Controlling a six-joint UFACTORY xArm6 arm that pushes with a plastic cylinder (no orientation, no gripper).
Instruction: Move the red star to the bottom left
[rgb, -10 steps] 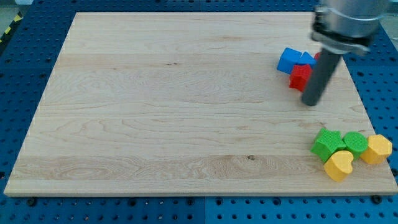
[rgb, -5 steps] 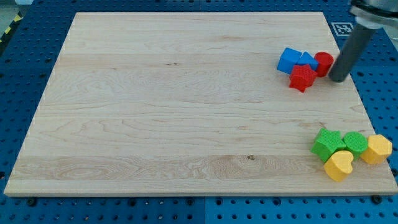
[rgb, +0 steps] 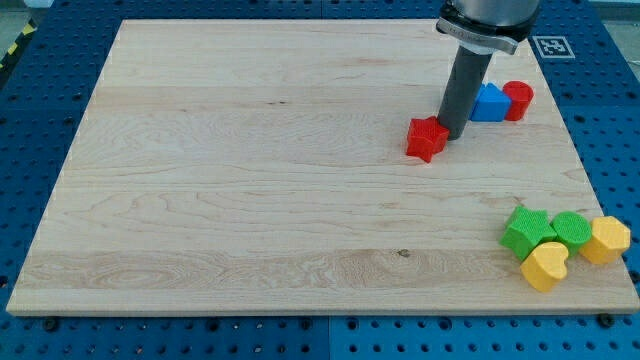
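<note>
The red star (rgb: 426, 139) lies on the wooden board (rgb: 250, 180) right of centre in the upper half. My tip (rgb: 453, 134) touches the star's right side. The rod rises from there toward the view's top and hides part of the blue blocks (rgb: 488, 103) behind it. A red cylinder (rgb: 518, 100) stands just right of the blue blocks.
At the board's bottom right sits a cluster: a green star (rgb: 526, 231), a green block (rgb: 572, 229), a yellow heart (rgb: 545, 266) and a yellow hexagon block (rgb: 606, 240). Blue pegboard surrounds the board.
My tip swung from the right of the red cylinder to the star's right side. The red star slid left, away from the blue blocks and red cylinder.
</note>
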